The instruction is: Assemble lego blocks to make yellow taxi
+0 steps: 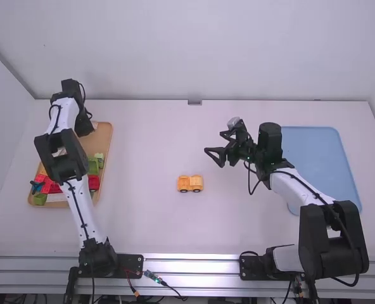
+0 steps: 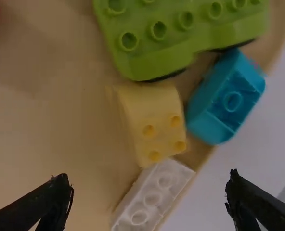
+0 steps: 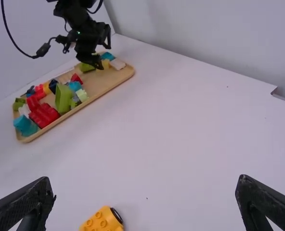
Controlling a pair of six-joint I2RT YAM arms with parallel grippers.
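Left hand point(image 1: 83, 125) hovering over the wooden tray point(image 1: 103, 140), fingers spread, at ten o'clock.
The yellow car point(image 1: 190, 183) is standing near the middle of the surface point(image 1: 149, 228), well apart from both the wooden tray's raised rim at nine o'clock and the blue tray point(image 1: 314, 152) at three; the right arm is crossing the blue tray's near side. The right hand point(image 1: 213, 142) is hanging at one o'clock from the yellow car, its fingers spread too and pinching nothing. Within the wooden tray, toward its eleven o'clock end, a yellow block point(image 2: 157, 127) is touching a white block point(image 2: 154, 195), with a green block point(image 2: 152, 38) and a teal block point(image 2: 226, 96) lying just beside; the left hand is gripping none of them.
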